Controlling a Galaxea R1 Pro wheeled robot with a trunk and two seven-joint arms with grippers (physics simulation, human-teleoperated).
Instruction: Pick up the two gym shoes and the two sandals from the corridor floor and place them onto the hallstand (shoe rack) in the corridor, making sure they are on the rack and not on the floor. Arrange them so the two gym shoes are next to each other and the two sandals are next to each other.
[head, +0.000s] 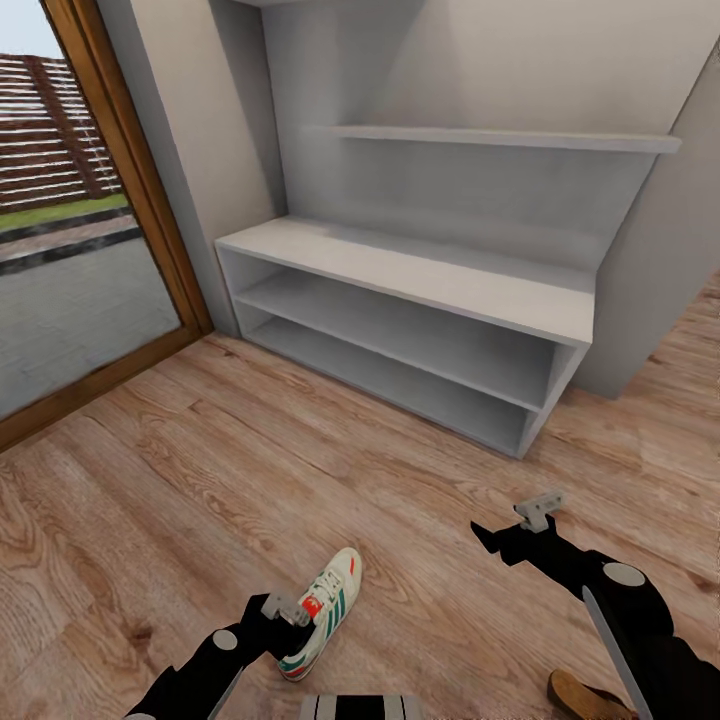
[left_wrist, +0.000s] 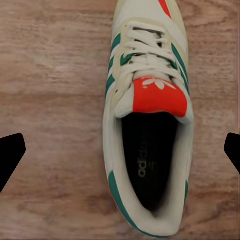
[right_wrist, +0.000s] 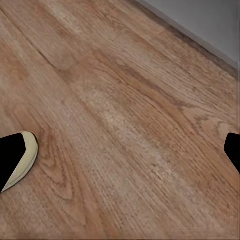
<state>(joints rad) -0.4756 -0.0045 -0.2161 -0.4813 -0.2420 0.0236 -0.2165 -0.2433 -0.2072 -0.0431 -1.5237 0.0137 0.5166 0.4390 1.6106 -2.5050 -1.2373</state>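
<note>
With my left end effector (left_wrist: 120, 155) spread wide and hovering over one gym shoe (left_wrist: 147, 115) on the corridor floor (head: 200, 450), nothing is gripped. My right end effector (right_wrist: 120, 150) hangs open over bare planks, a sandal (head: 585, 695) beside that arm, the hallstand (head: 420, 275) well ahead.

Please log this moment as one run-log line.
left gripper: open, over gym shoe | right gripper: open, above floor | hallstand: no shoes visible

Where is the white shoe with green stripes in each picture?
Head view: the shoe lies low on the wood floor, beside the left gripper.
Left wrist view: shoe in the middle, seen from above.
Right wrist view: not clearly in it.
Shared landmark: the wood floor.
</note>
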